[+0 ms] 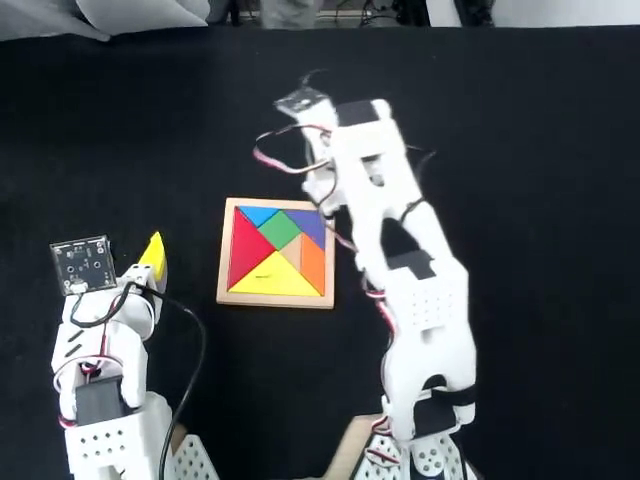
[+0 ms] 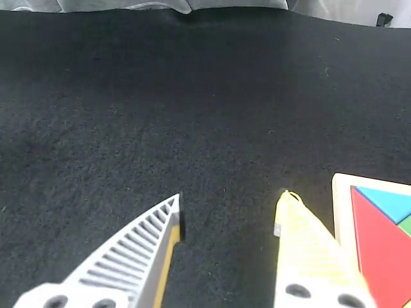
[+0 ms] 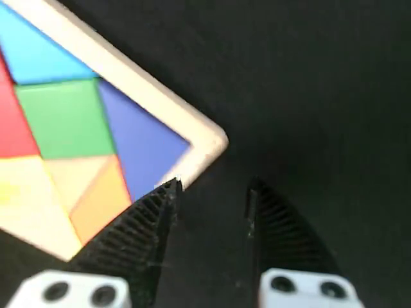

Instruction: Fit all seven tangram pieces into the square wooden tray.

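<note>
The square wooden tray lies flat on the black table, filled flush by a red triangle, yellow triangle, light-blue triangle, green square, blue piece, orange piece and tan piece.

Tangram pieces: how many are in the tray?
7, all in the tray: red triangle left, yellow triangle bottom, light blue triangle top, green square centre, dark blue piece upper right, orange triangle right, tan triangle beside it.
</note>
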You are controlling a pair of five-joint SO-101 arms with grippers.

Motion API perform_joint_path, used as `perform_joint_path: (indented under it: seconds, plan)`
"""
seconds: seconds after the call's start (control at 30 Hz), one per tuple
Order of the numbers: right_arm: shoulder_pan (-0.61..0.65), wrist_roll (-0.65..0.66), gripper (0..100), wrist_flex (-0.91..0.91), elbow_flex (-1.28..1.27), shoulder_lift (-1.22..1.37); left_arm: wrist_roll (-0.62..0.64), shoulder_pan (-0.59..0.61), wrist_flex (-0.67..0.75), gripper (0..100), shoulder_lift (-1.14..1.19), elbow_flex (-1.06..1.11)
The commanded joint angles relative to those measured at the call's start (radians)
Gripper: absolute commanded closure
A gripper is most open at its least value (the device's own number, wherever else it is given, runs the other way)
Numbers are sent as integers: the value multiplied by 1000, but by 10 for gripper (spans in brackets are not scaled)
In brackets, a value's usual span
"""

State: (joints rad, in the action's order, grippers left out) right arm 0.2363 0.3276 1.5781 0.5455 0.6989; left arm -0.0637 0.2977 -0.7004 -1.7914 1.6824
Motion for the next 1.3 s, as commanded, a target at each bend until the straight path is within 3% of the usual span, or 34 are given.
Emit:
perform_joint_path:
  seconds: [0.0, 0.2, 0.37, 0.4, 0.77, 0.93, 1.1, 1.27]
  plan:
    - [-61, -38, 833, 69, 42, -113, -8, -13, -2, 759, -14, 18]
    - [-74, -38, 991, 74, -61, -199, -8, -13, -2, 768, -14, 18]
    - [-89, -46, 987, 68, -206, -291, -21, -13, 8, 977, -21, 18]
    - [-97, -68, 988, 44, -245, -314, -46, -13, 9, 971, -21, 16]
    - [-141, -120, 988, -669, -1029, -676, -69, -211, -143, 972, -12, -45]
    - [-137, -118, 987, -781, -1132, -739, -64, -255, -146, 971, 3, -56]
    - [-135, -120, 987, -812, -1138, -705, -31, -318, -129, 970, 189, -143]
    - [-135, -120, 987, -830, -1112, -631, 57, -329, -38, 970, 562, -337]
